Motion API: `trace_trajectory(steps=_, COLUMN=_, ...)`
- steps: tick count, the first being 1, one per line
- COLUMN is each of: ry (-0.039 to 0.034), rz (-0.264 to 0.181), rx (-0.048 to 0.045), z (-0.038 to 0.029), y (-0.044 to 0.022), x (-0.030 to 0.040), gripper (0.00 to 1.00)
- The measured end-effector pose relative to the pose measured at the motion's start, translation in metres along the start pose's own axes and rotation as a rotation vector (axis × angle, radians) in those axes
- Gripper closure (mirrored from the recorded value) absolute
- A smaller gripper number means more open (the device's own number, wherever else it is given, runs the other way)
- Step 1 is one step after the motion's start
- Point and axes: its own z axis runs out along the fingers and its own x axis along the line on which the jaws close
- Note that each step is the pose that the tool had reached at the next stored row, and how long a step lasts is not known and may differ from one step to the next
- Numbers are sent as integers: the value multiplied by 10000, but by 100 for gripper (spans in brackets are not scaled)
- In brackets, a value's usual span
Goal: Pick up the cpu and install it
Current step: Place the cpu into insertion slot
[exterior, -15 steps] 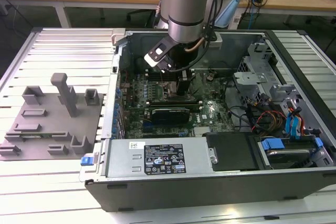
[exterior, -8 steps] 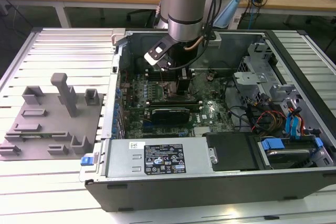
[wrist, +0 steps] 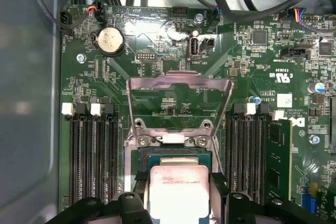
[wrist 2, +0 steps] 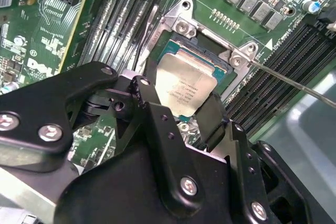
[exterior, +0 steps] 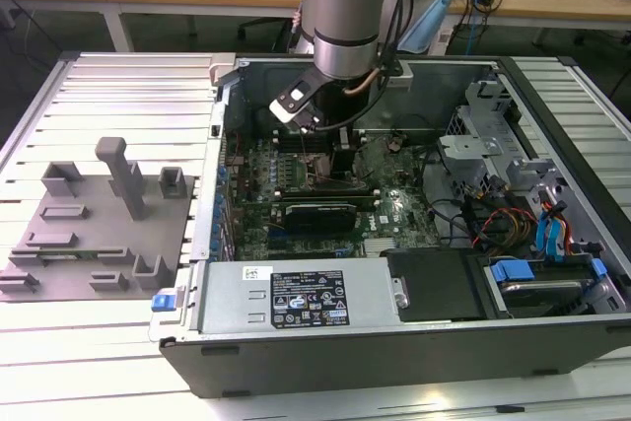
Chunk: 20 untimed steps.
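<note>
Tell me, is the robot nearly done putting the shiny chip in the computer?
Nearly. Done: the cpu is picked up and brought inside the computer case. In hand: the hand grips it by two sides, right over the socket, whose metal cover stands flipped open. Left: I cannot tell whether it sits fully down, and the cover is not yet shut.

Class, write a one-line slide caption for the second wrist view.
The gripper holds the cpu between its fingers over the metal-framed motherboard socket.
</note>
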Motion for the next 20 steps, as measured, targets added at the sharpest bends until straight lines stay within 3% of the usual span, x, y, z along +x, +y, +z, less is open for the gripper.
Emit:
trace_trajectory(steps=7, ry=220, rz=11, rx=-2, z=59, y=-7, x=3, gripper=46)
trace_trajectory(steps=11, ry=266, rz=99, rx=2, z=85, y=-8, x=4, gripper=46)
trace_trajectory(steps=20, ry=271, rz=162, rx=4, z=91, y=-8, x=4, gripper=46)
